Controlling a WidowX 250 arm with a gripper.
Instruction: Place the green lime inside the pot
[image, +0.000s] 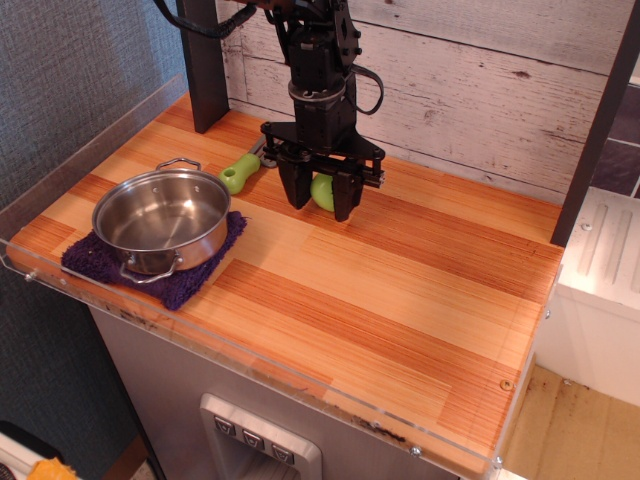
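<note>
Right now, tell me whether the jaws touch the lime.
Cannot tell. The only view shows the gripper straddling the lime, but hides any contact or gap.

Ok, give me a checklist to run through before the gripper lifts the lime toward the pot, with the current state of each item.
1. Green lime sits between the fingers of the gripper: ok, one finger on each side.
2. Fingers firmly closed on the lime: cannot tell, contact is not clear from this view.
3. Pot is empty and open on top: ok, nothing inside it.
4. Pot sits steady on the purple cloth: ok, it looks upright and level.
5. Green-handled spatula is out of the grasp: ok, it lies to the side, apart from the fingers.
6. Path across the wooden counter from lime to pot: ok, nothing stands between them.
</note>
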